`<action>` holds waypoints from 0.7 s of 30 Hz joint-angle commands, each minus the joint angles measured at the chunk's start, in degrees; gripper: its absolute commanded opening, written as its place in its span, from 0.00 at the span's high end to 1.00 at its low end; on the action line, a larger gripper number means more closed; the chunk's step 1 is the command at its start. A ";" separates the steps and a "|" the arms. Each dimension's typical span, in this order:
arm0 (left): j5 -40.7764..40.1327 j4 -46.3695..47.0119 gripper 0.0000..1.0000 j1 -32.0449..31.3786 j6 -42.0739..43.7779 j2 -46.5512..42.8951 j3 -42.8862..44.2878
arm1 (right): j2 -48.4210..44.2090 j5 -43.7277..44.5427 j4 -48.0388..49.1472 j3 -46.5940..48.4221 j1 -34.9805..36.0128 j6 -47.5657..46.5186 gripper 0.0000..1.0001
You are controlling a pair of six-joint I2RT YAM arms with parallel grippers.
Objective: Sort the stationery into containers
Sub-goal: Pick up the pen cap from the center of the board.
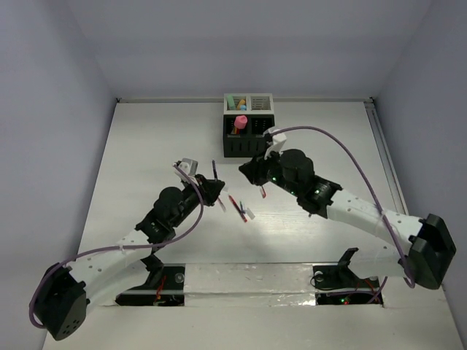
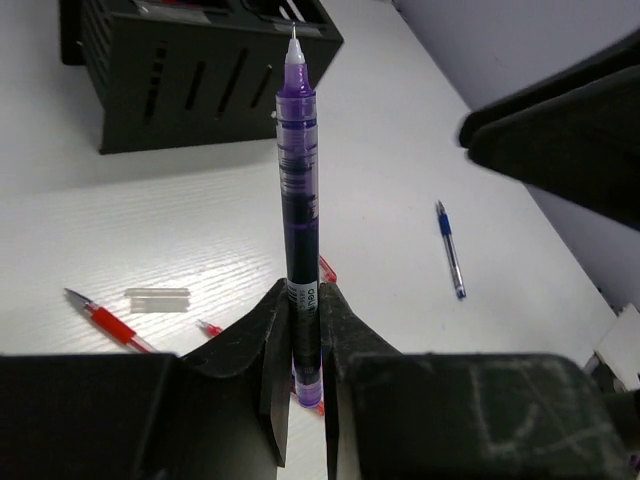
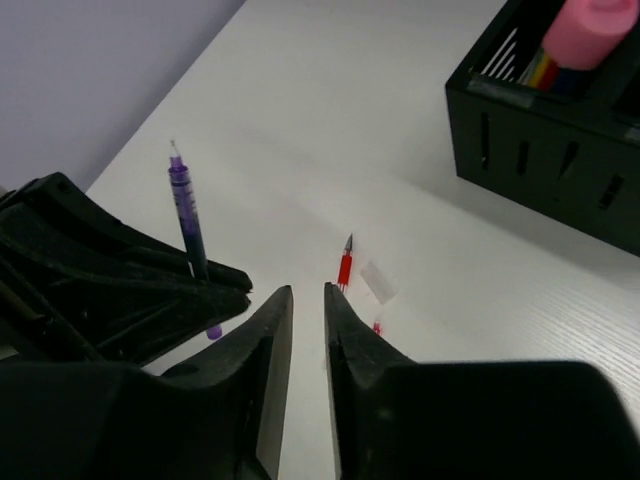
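Pen (image 2: 298,200), purple, juts forward, pinched between left jaws.

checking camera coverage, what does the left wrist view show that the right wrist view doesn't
Only left wrist: a blue pen lying loose. Only right wrist: the pink marker standing in the black box, and the right gripper, slightly open and empty. Both: the purple pen clamped in the left gripper, a red pen with a clear cap near it, and the black box's slotted wall.
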 commanded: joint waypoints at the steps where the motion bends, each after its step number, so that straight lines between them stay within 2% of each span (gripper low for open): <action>1: -8.44 -0.98 1.00 0.19 -0.29 -4.85 0.60 | -2.89 -2.46 -6.90 1.79 -0.89 -2.93 0.77; 2: -9.60 -1.76 1.00 0.19 -0.39 -6.18 0.24 | -1.49 -5.08 -8.24 2.58 -0.89 -2.93 0.85; 3: -10.57 -2.21 1.00 0.19 -0.47 -7.24 -0.28 | 0.27 -6.50 -8.42 3.46 -0.89 -2.85 0.88; 4: -12.32 -2.65 1.00 0.19 -0.47 -9.51 -0.46 | 2.29 -7.47 -10.95 5.04 -0.89 -2.76 0.90; 7: -14.35 -4.23 1.00 0.19 -0.56 -13.74 -1.34 | 8.97 -9.06 -9.75 5.93 -0.89 -1.53 0.92; 15: -15.06 -6.78 1.00 0.19 -1.44 -20.34 -2.13 | 25.66 -12.23 -11.85 14.27 -0.89 -2.06 0.68; 18: -14.45 -7.05 1.00 0.19 -1.79 -20.35 -1.96 | 29.19 -13.54 -11.50 16.47 -0.89 -1.09 0.58; 21: -14.09 -7.05 1.00 0.19 -1.88 -19.91 -1.87 | 32.88 -14.43 -10.97 18.49 -0.89 -0.39 0.52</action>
